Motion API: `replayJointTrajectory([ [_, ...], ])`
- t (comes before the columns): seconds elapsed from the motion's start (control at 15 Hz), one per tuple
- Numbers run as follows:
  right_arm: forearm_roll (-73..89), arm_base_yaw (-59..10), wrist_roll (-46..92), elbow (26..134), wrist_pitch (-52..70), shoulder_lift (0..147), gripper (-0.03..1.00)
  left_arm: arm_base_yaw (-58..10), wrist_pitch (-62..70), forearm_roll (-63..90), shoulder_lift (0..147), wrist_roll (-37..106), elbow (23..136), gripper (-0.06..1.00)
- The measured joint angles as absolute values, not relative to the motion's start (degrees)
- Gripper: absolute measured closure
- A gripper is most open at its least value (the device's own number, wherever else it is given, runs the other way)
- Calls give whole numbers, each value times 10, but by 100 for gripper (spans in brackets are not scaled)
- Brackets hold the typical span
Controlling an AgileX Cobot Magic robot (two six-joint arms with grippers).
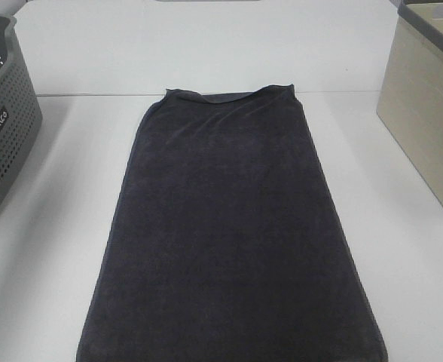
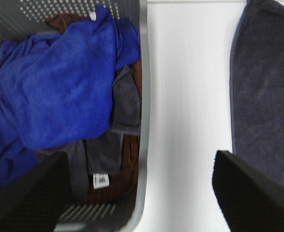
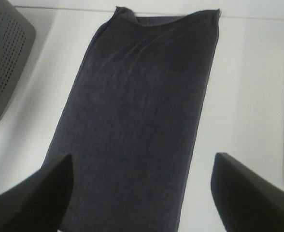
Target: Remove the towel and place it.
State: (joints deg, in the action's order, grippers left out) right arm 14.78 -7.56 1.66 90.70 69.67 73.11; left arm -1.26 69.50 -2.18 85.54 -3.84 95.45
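The towel [image 1: 233, 226] is a long dark charcoal cloth spread flat on the white table [image 1: 48, 249], running from the middle to the near edge. Its far hem is slightly curled. Neither gripper shows in the exterior high view. In the left wrist view my left gripper [image 2: 142, 157] hovers open over the rim of the grey basket [image 2: 144, 96], with the towel [image 2: 267, 82] off to one side. In the right wrist view my right gripper [image 3: 143, 155] hangs open above the towel [image 3: 142, 87], holding nothing.
The grey perforated basket [image 1: 3, 128] stands at the table's left edge and holds a blue cloth [image 2: 55, 87] over grey and brown cloths. A beige bin [image 1: 425, 113] stands at the right. A seam [image 1: 86, 94] crosses the table behind the towel.
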Motion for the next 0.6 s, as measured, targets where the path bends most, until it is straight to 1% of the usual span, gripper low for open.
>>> replayJointTrajectory([
  [0.13,151,-76,8,795,698,625,20,-13,693,-26,724,-53,835,18],
  [0.27,152,-76,6,693,699,518,20,-13,690,-30,612,-55,748,18],
  [0.47,152,-76,4,576,699,376,20,-13,689,-42,471,-56,635,18],
  [0.6,144,-76,4,517,700,302,20,-13,688,-52,385,-48,569,18],
])
